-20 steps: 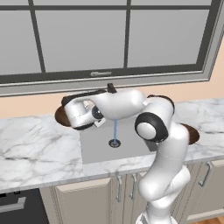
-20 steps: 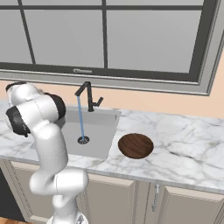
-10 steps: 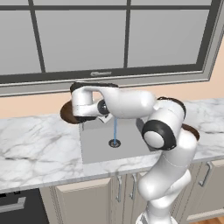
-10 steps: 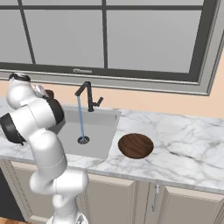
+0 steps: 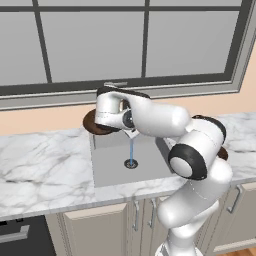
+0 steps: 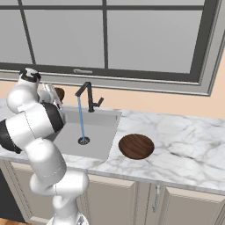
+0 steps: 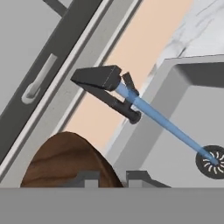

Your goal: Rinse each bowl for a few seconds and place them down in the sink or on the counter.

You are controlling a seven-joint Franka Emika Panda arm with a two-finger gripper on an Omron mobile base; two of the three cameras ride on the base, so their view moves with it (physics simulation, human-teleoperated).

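Observation:
One dark-brown wooden bowl (image 5: 90,122) hangs tilted over the back left corner of the sink (image 5: 112,167), left of the water stream (image 5: 131,149). My gripper (image 5: 102,127) is shut on its rim. In the hand view the bowl (image 7: 61,162) sits just behind the fingertips (image 7: 86,177), with the black faucet (image 7: 103,81) and drain (image 7: 211,161) beyond. From the right base view the held bowl (image 6: 60,93) peeks out past the gripper (image 6: 54,95). A second bowl (image 6: 136,146) rests upright on the counter (image 6: 184,145) right of the sink.
The faucet (image 6: 88,95) is running, a thin blue stream (image 6: 81,118) falling onto the drain (image 6: 83,140). A window and peach wall stand close behind the sink. My own arm arches over the basin's right side. Marble counter (image 5: 45,165) stretches left of the sink.
The hand has swung with the bowl a little right, from beyond the sink's left edge toward the faucet, and has rolled. The water keeps running and the counter bowl has not moved.

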